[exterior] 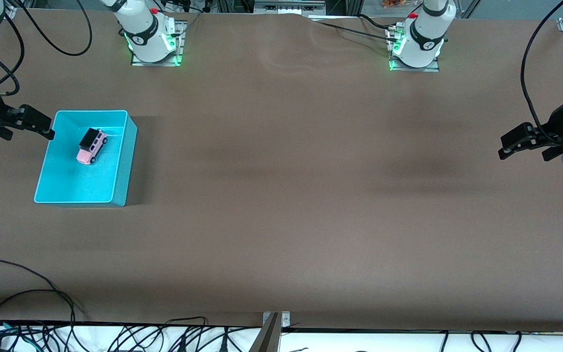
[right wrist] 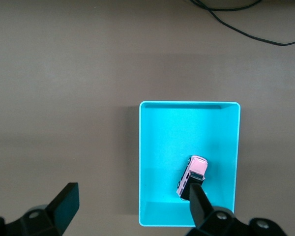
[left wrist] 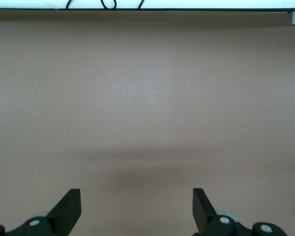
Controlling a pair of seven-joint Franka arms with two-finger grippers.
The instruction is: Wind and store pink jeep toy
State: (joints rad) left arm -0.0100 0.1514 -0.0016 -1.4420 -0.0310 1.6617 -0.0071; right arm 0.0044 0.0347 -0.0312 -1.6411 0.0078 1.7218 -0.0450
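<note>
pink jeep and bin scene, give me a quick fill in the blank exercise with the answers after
1. The jeep sits inside the ____ bin.
2. The jeep's roof is ____.
3. The bin stands toward the ____ arm's end of the table.
4. The left gripper and the right gripper both hold ____; their jaws are open.

Missing words: turquoise; black; right; nothing
</note>
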